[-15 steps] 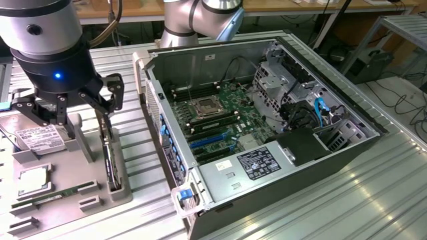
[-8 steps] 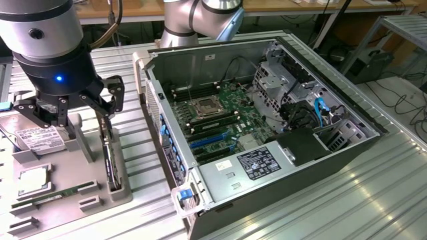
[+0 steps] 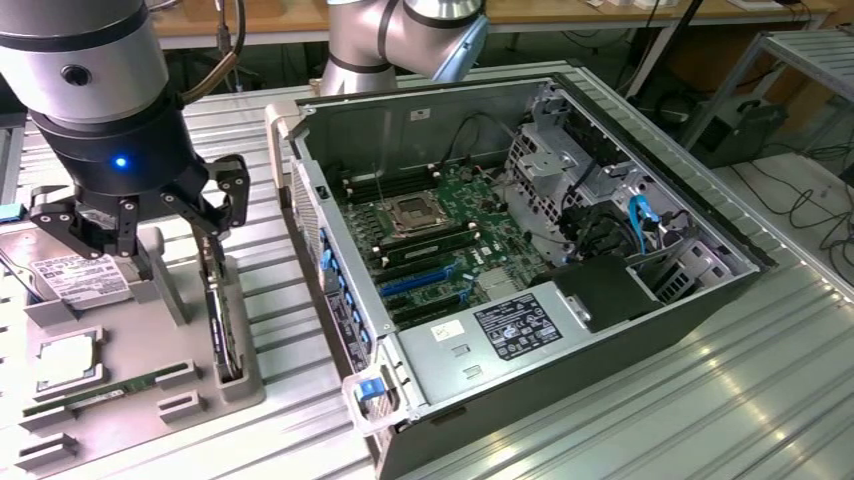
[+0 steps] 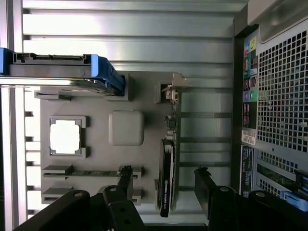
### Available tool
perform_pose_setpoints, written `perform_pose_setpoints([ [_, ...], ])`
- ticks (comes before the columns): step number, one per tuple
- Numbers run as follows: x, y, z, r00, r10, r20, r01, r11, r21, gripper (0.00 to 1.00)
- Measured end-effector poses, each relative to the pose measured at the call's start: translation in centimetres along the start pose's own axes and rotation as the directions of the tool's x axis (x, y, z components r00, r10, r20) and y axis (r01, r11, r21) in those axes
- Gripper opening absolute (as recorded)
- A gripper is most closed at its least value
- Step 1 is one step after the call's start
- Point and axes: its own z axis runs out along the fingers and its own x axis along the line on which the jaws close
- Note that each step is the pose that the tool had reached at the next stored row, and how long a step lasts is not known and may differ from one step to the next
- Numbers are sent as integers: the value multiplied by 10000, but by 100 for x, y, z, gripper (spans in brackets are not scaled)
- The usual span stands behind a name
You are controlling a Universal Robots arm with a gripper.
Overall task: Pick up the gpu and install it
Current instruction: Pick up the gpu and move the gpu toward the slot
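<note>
My fingers (image 3: 160, 238) (image 4: 164, 177) are spread wide and grip nothing; I hang over the grey holder (image 3: 150, 340) (image 4: 98, 103) on the tabletop (image 3: 667, 400); the gpu (image 3: 222, 315) (image 4: 167, 161) stands on its edge in a slot of that holder, between my two fingers in the wrist view, with a gap on each side; the hard drive (image 3: 78, 275) (image 4: 57, 72), the processor (image 3: 67, 360) (image 4: 65, 136) and the memory stick (image 3: 100, 392) (image 4: 91, 172) lie in the same holder; the open computer case (image 3: 534, 250) sits beside it, toward the exterior view's right.
</note>
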Motion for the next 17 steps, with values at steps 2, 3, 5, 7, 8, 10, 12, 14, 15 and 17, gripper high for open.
perform_pose_setpoints([
  [2,0,0,10,10000,0,0,0,10000,0,63],
  [3,0,0,15,10000,0,-1,0,10000,0,63],
  [5,0,-1,23,10000,0,-1,0,10000,0,63],
  [7,1,-1,30,10000,0,-2,0,10000,1,63],
  [8,1,-1,35,10000,0,0,0,10000,1,63],
  [10,1,-1,44,10000,1,-1,-1,10000,0,63],
  [12,1,-2,54,10000,0,-1,0,10000,0,63],
  [14,1,-2,64,10000,0,0,0,10000,0,63],
  [15,2,-2,68,10000,0,0,0,10000,0,63],
  [17,2,-2,76,10000,0,-1,0,10000,1,63],
])
